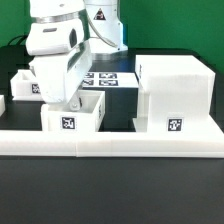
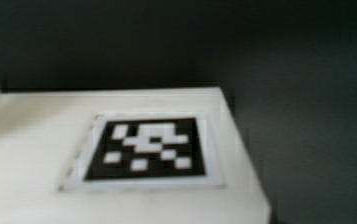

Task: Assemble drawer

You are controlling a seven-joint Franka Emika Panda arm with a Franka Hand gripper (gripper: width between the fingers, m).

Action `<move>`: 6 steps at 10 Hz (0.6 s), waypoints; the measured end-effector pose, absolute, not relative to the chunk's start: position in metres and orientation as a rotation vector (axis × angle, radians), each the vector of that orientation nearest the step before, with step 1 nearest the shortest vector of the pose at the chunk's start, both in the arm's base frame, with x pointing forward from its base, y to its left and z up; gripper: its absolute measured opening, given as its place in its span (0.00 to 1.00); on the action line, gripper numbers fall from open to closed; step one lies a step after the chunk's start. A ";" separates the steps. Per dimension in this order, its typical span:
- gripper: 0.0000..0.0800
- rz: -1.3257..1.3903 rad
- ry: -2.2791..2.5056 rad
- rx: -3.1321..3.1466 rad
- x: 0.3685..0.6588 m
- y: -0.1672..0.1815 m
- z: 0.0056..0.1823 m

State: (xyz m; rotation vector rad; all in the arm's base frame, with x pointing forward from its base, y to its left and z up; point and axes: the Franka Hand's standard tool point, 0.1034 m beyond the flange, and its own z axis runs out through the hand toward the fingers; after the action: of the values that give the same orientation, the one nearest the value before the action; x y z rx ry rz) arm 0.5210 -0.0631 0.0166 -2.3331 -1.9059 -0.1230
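Left of center, the tool hangs over a small box, big casing at right. Can't tell its opening.

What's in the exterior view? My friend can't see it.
A white robot arm reaches down by a small open white box on a black table. A big white cube stands at the exterior view's right, behind a long white rail.

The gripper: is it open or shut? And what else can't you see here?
Gripper, exterior view: fingertips hidden by the arm and the small box; open or shut, cannot tell.
Tag, wrist view: blurred; which part carries it is unclear.
White piece, exterior view's left: cut off by the edge.
Casing, exterior view: its own walls hide the inside.
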 end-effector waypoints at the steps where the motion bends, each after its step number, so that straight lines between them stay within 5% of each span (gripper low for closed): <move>1: 0.05 -0.159 -1.970 -2.326 0.522 -0.064 0.012; 6: 0.05 -0.232 -2.105 -2.340 0.531 -0.050 0.011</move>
State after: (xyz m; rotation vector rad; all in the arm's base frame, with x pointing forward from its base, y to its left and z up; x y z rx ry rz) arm 0.5306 -0.0498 0.0111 -2.3396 -2.1049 -0.2317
